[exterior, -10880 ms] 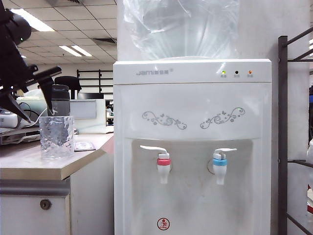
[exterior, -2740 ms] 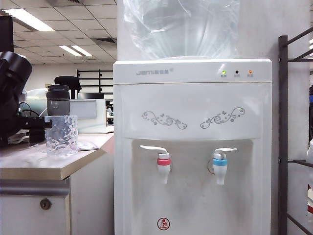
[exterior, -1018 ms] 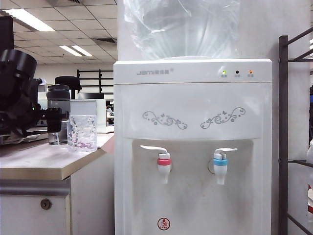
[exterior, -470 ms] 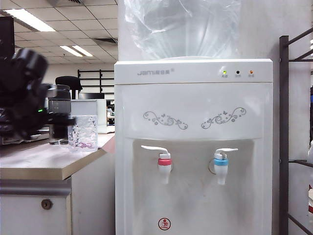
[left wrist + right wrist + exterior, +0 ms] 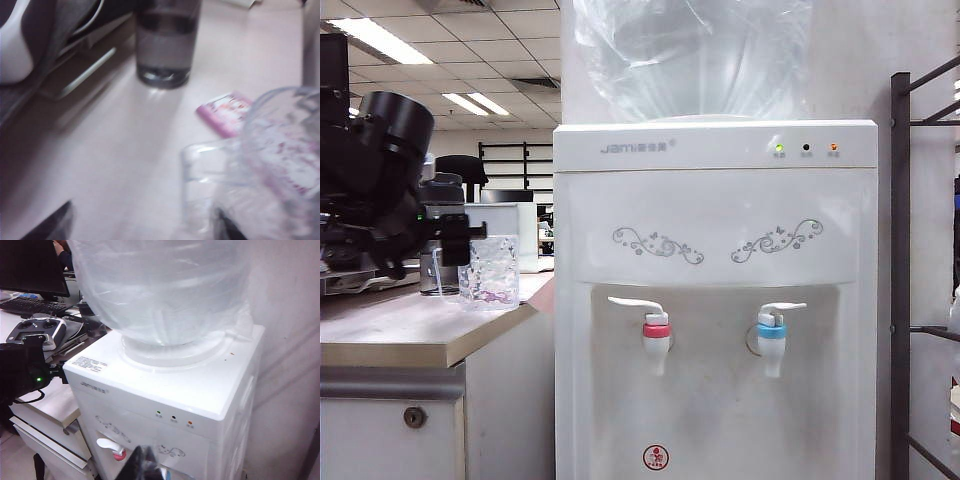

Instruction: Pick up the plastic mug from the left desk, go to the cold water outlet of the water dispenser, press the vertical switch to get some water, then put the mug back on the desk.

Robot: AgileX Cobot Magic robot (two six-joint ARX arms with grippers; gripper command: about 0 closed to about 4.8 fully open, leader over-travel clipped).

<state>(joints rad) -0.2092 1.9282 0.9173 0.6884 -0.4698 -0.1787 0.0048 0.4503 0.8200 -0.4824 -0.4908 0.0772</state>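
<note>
the plastic mug (image 5: 490,270) stands upright on the left desk (image 5: 410,335) near its right edge, close to the water dispenser (image 5: 715,300). in the left wrist view the mug (image 5: 270,165) is blurred, its thin clear handle (image 5: 197,185) facing the camera, with a pink card (image 5: 225,112) lying flat beside it and a smoky-grey bottle (image 5: 165,42) further back. the left gripper (image 5: 455,240) sits level just left of the mug, jaws spread wide with the handle side between them, not closed on it. the cold water outlet (image 5: 771,335), blue-collared, carries its vertical switch (image 5: 782,309). the right gripper (image 5: 142,462) hangs above the dispenser; its jaws are shut on nothing.
</note>
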